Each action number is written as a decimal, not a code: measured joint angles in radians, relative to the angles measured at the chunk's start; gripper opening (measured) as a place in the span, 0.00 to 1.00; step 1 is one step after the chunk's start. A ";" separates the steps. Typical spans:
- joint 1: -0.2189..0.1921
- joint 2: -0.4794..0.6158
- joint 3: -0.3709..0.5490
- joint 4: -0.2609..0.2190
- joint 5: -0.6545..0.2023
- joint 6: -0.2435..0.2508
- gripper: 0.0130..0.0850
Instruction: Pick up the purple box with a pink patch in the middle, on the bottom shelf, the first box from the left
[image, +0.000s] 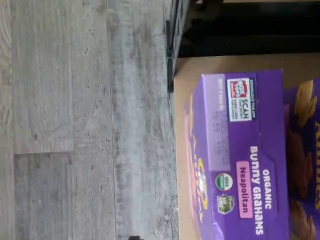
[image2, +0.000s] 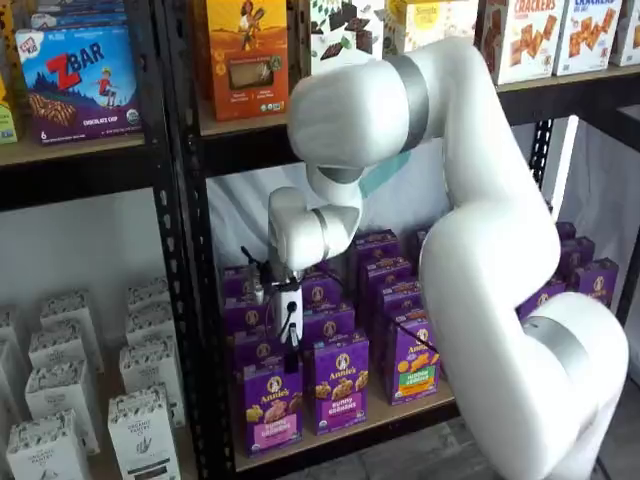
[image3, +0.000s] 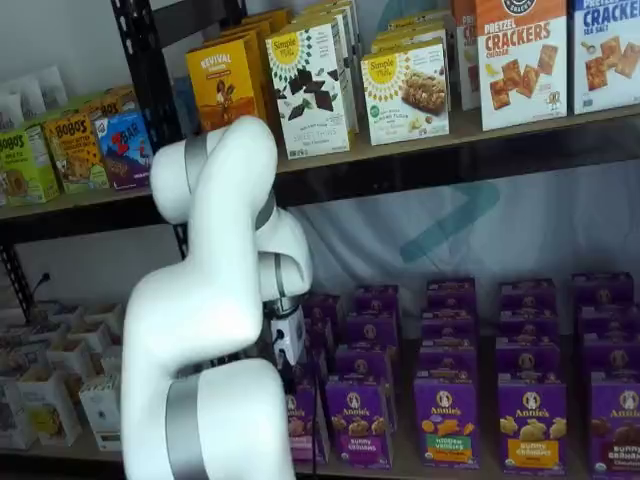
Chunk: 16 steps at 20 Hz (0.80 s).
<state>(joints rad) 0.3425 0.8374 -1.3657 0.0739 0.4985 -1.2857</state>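
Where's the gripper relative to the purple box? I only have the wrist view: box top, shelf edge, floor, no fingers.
Observer: In a shelf view the gripper hangs right over the top of the purple box, which stands at the front of the bottom shelf. I can't tell whether they touch.
Operator: Anything behind the box?
Observer: Yes, more purple boxes stand lined up behind it towards the back.
Operator: Does the front face match the target?
Observer: Yes, there's a pink band across its lower middle.
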 joint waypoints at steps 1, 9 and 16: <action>-0.001 0.009 -0.009 -0.002 0.002 0.001 1.00; -0.003 0.068 -0.062 -0.028 0.015 0.022 1.00; 0.001 0.108 -0.081 -0.039 0.000 0.034 1.00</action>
<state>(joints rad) 0.3435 0.9457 -1.4468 0.0354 0.4987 -1.2521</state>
